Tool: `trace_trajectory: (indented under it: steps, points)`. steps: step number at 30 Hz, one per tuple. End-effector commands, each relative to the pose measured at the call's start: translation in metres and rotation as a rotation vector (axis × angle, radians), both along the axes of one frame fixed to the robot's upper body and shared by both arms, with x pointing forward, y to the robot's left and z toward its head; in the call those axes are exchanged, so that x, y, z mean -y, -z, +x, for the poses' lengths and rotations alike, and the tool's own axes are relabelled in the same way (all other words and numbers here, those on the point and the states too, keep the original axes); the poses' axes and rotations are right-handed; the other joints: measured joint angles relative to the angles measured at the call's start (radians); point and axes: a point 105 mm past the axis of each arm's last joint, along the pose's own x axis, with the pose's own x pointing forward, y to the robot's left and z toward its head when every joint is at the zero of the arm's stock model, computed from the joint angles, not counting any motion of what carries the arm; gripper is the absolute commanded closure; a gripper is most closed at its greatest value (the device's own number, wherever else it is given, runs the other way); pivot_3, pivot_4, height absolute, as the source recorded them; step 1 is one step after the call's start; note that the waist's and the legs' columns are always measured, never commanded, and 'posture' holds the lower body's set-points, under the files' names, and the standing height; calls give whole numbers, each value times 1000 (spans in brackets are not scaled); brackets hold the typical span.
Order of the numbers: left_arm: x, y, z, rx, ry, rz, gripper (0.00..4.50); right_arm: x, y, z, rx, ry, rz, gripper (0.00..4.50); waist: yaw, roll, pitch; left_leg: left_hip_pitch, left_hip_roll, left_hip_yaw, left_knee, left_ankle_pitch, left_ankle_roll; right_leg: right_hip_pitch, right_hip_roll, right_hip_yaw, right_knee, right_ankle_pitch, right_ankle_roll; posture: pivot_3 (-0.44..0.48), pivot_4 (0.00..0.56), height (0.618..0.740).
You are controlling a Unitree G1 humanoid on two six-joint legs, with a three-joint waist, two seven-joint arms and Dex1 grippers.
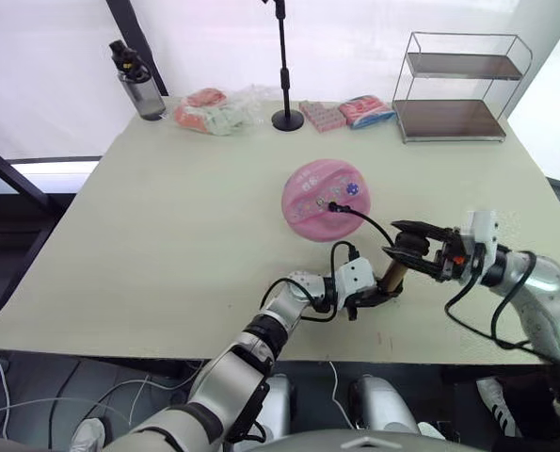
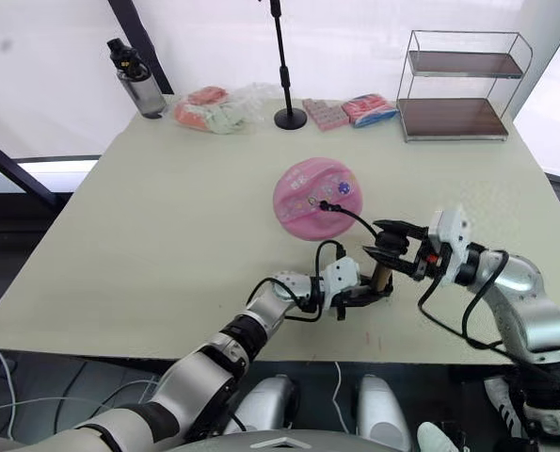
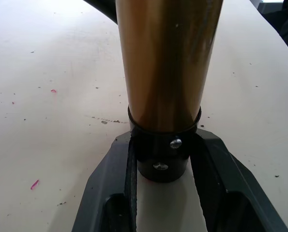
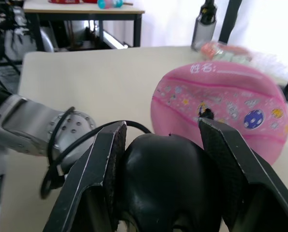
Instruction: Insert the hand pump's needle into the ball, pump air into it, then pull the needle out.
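Note:
The pink ball [image 1: 323, 201] lies near the table's middle and looks rather flat. The needle's black fitting [image 1: 333, 206] sits on the ball's near side, its pin hidden, and the thin black hose [image 1: 369, 224] curves from it back to the hand pump [image 1: 392, 276]. The pump stands tilted just off the table between my arms. My left gripper [image 1: 370, 296] is shut on the black lower end cap [image 3: 162, 157] under the gold barrel [image 3: 165, 58]. My right gripper [image 1: 404, 252] is shut on the pump's black handle [image 4: 165, 186] at the upper end.
Along the far edge stand a dark bottle [image 1: 138, 85], plastic-wrapped packets [image 1: 214, 111], a black stand pole [image 1: 284, 66], more packets [image 1: 347, 111] and a wire shelf [image 1: 458, 85]. The table's near edge runs just below my grippers.

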Motion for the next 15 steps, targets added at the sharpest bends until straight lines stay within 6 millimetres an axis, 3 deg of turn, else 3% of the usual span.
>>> trace_trajectory:
  steps: [1,15]
  points:
    - [-19,32,-11,-85,-12,109,3408,0,-59,-11,125,-70,22,2629,2,0,0,0,0,-1,-2,0,0,0,0,-1,-1,0,0,0,150,740]
    - [-22,35,-11,-86,-11,119,3408,13,-168,-27,296,-66,23,2629,2,1,4,-3,1,-2,-5,0,0,-1,-1,-3,-8,0,0,0,150,740]
